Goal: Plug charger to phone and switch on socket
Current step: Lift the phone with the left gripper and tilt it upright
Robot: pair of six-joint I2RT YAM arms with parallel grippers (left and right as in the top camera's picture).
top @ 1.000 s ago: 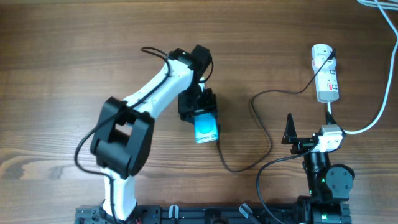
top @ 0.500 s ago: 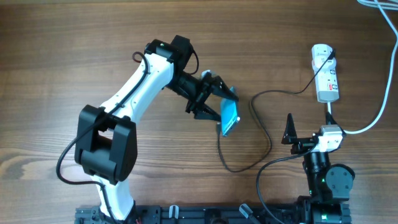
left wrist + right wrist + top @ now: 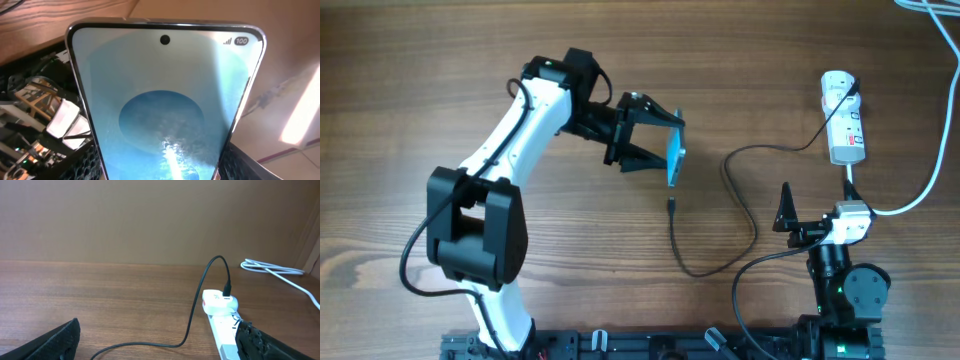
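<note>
My left gripper (image 3: 655,150) is shut on the phone (image 3: 674,158), holding it on edge above the table at mid-centre. In the left wrist view the cyan screen (image 3: 162,100) fills the frame between my fingers. The charger's thin black cable (image 3: 745,215) loops across the table, its connector tip (image 3: 672,206) lying just below the phone, apart from it. Its other end sits in a white plug on the socket (image 3: 843,130), the white power strip at the right, which also shows in the right wrist view (image 3: 222,325). My right gripper (image 3: 800,215) is open and empty, below the socket.
The socket's thick white cord (image 3: 930,180) curves off the right edge and shows far right in the right wrist view (image 3: 280,272). The arm bases stand along the near edge of the wooden table (image 3: 440,80).
My left arm lifted the phone off the table, swung it right and up, and turned it on edge. The right arm has not moved.
</note>
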